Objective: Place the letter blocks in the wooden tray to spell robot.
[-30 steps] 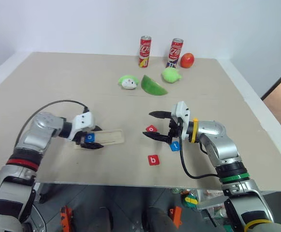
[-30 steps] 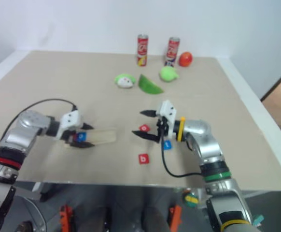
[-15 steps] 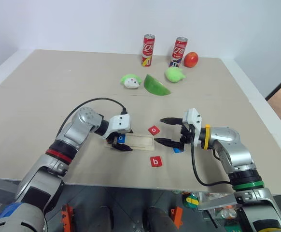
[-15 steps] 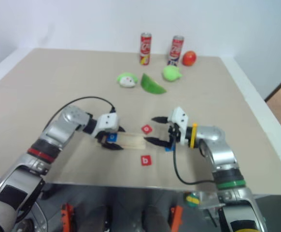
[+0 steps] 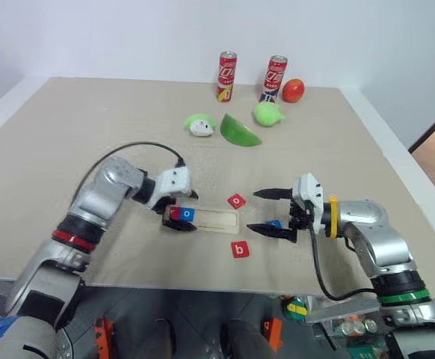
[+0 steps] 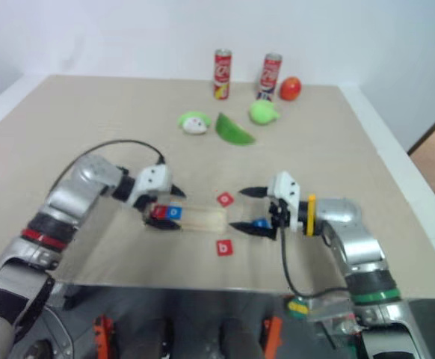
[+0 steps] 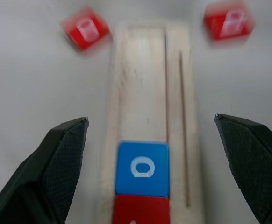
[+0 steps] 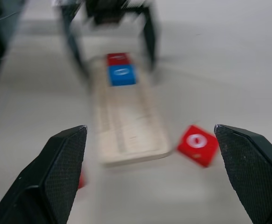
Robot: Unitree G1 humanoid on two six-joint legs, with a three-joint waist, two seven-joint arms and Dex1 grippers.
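The wooden tray (image 5: 216, 220) lies near the table's front middle. At its left end sit two letter blocks side by side: a red one (image 5: 176, 215) and a blue "o" (image 5: 188, 215). My left gripper (image 5: 187, 211) is open and straddles that end, one finger on each side; the wrist view shows the blue "o" (image 7: 142, 168) free between them. A red "o" block (image 5: 237, 200) lies just beyond the tray, and a red "b" block (image 5: 240, 250) lies in front of it. My right gripper (image 5: 253, 210) stands open off the tray's right end. A blue block (image 5: 275, 224) lies partly hidden behind its fingers.
At the back of the table stand two red cans (image 5: 226, 76) (image 5: 276, 78) and a red apple (image 5: 294, 90). In front of them lie a green-and-white toy (image 5: 200, 125), a green wedge (image 5: 237, 131) and a green round toy (image 5: 268, 114). The table's front edge runs close below the "b" block.
My left gripper has opened and let go of the tray, which it has moved to the right with the blue "o" and the red block already in it. My right gripper has drawn back to the right, still open.
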